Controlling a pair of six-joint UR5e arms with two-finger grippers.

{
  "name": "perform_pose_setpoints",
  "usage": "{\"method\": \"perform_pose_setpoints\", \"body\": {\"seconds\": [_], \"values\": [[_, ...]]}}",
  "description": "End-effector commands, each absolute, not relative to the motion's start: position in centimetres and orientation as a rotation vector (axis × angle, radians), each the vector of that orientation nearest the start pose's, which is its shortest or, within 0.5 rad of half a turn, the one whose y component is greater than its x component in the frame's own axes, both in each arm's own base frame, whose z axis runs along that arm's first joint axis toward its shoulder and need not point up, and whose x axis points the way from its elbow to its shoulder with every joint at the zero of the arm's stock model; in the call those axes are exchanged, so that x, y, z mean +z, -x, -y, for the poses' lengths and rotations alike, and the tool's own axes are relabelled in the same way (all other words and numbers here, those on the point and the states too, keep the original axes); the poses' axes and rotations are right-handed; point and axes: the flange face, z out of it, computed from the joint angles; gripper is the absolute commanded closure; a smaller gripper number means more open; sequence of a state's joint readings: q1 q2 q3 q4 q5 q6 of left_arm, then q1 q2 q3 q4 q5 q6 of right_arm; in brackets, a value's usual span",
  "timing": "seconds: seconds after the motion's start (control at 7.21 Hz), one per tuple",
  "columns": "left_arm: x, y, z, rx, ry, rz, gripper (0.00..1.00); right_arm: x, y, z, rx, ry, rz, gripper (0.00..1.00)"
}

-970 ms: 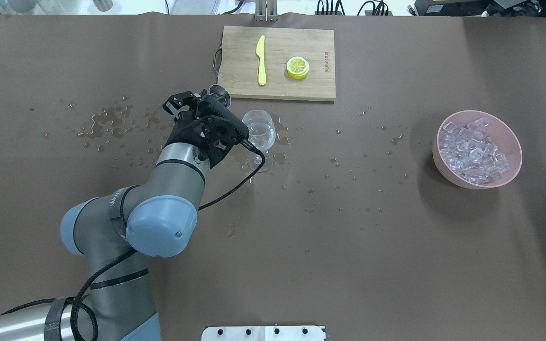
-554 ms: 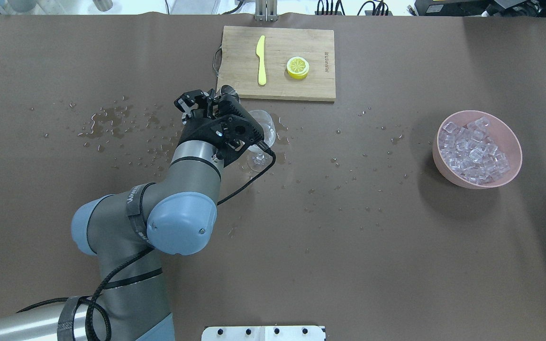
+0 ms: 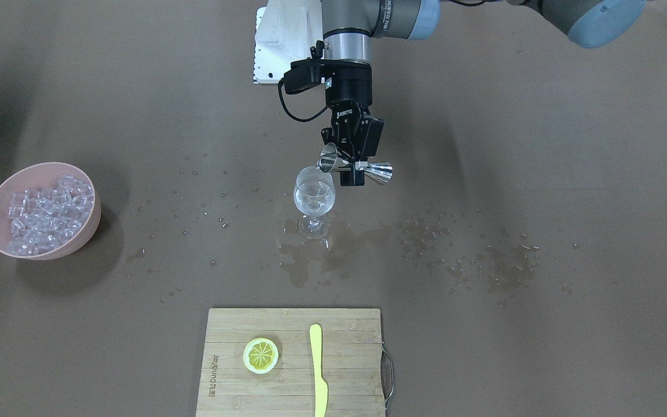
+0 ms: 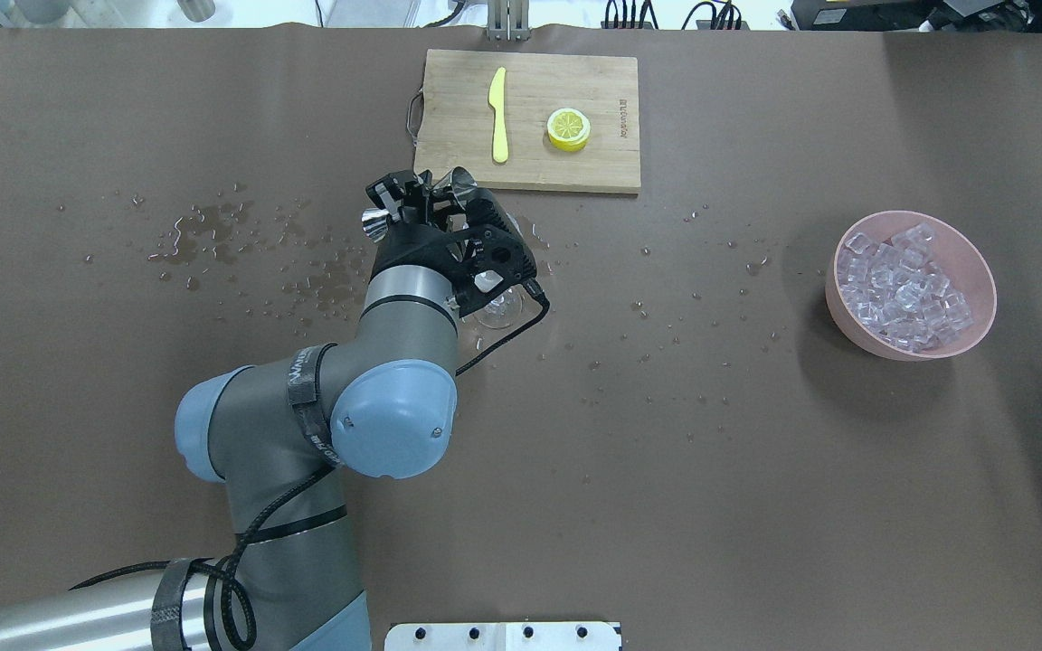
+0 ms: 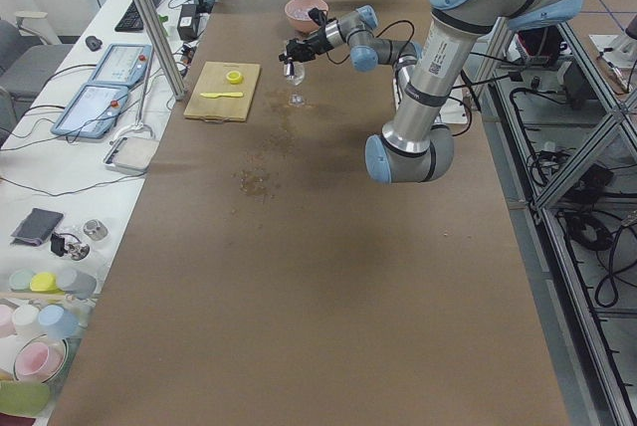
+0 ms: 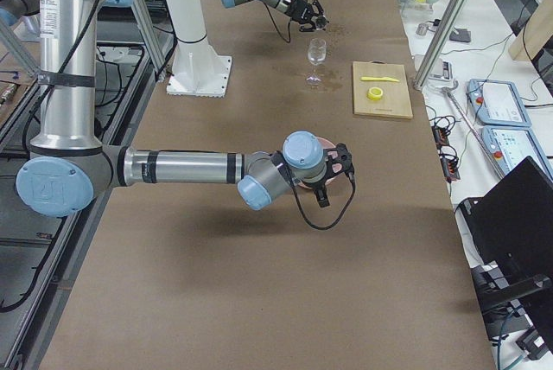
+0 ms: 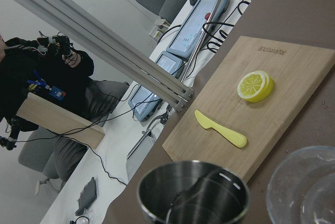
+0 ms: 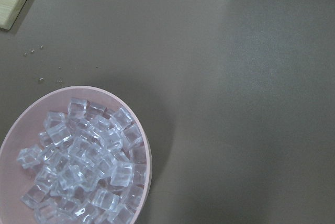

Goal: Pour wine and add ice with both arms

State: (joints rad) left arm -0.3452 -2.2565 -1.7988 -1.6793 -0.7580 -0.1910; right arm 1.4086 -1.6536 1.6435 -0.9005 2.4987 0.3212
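My left gripper is shut on the waist of a steel jigger, which lies tipped on its side. One cup's mouth is just above the rim of the wine glass. The glass stands upright with a little clear wine in it. In the overhead view the left gripper and wrist cover most of the glass. The ice cubes fill a pink bowl. My right gripper hangs over that bowl; it is open. The right wrist view shows the ice and no fingers.
A wooden cutting board at the far edge carries a yellow knife and a lemon slice. Water drops and puddles lie around the glass and to its left. The white base block sits at the near edge.
My left arm has moved slightly to the right at the glass. Its wrist has turned, so the jigger now lies tipped over the glass rim.
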Motion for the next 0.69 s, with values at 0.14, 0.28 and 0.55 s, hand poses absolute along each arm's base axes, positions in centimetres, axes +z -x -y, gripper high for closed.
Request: {"method": "perform_pose_setpoints", "body": {"seconds": [0.14,0.28,0.55], "values": [[11.44,-51.69,40.44,0.653,-1.170,0.076,1.00,57.82,2.48,47.50,-0.163,-0.375,1.006,0.00],[11.64,-51.78,40.48,0.671,-1.161,0.094,1.00,57.75,2.57,47.56,-0.165,-0.376,1.007,0.00],[11.29,-51.95,40.54,0.725,-1.120,0.150,1.00,57.75,2.57,47.56,-0.165,-0.376,1.007,0.00]]}}
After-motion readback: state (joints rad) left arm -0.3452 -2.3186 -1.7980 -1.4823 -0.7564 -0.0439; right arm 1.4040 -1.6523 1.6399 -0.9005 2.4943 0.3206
